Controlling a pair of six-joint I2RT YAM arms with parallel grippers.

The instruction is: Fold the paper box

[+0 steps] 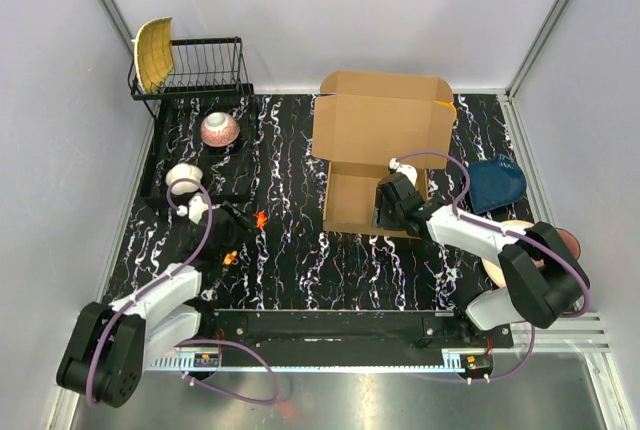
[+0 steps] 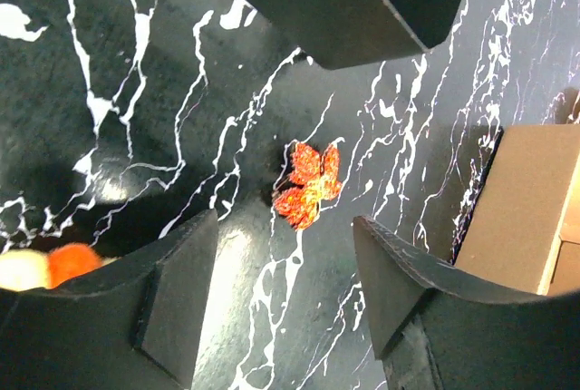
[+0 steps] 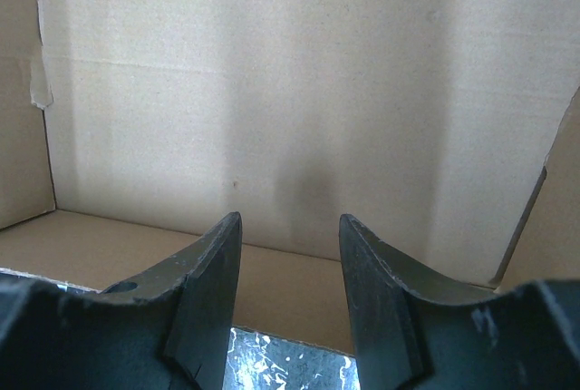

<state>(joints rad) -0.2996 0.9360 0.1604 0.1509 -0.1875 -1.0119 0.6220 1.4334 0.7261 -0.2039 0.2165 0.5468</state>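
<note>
Brown cardboard, the paper box lies at 1 o'clock on the table, lid raised. The right gripper, fingers spread and empty, faces into it from 4 o'clock. Picking up the small orange things seems under way, and next the left gripper needs an orange thing to grasp. The left gripper hangs released at 9 o'clock.

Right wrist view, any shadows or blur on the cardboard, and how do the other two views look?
Right wrist: the paper box is sharp, with a soft dark shadow just above the gap between the claws. Left wrist: pale sheen on the table, a blurred orange blob at lower left. Top external: sharp, glare on the near metal edge.
</note>
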